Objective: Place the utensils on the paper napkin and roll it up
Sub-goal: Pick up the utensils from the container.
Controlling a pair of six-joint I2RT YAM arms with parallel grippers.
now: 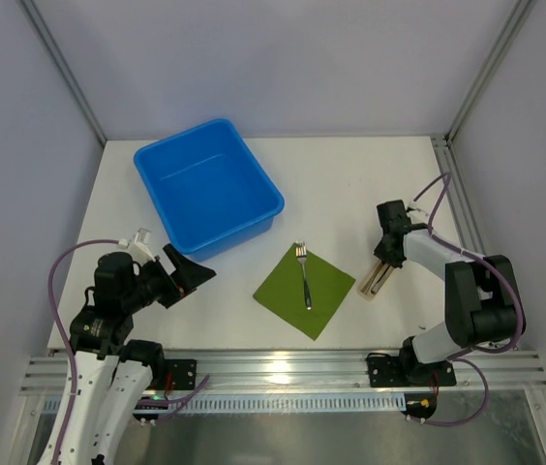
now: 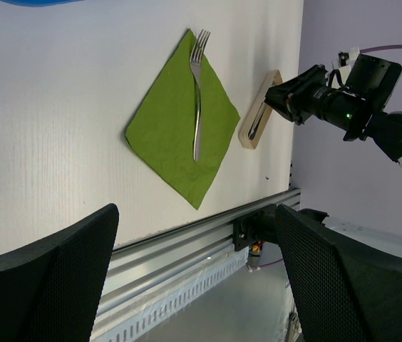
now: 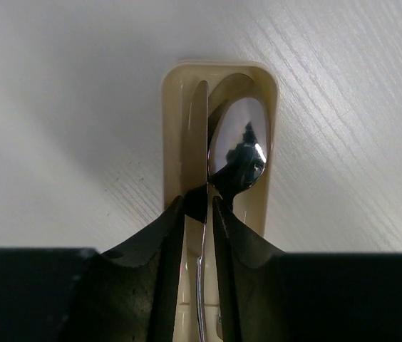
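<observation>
A green paper napkin (image 1: 305, 291) lies flat on the table with a silver fork (image 1: 304, 276) along its diagonal; both also show in the left wrist view, napkin (image 2: 172, 135) and fork (image 2: 197, 107). To its right a beige tray (image 1: 375, 279) holds a spoon (image 3: 238, 146) and a knife (image 3: 197, 135). My right gripper (image 3: 199, 203) is down in the tray, its jaws a little apart on either side of the knife's thin handle, with a gap on each side. My left gripper (image 1: 188, 274) hangs wide open and holding nothing at the left, away from the napkin.
A large blue bin (image 1: 207, 184) stands at the back left. An aluminium rail (image 2: 187, 242) runs along the table's near edge. The frame posts rise at the back corners.
</observation>
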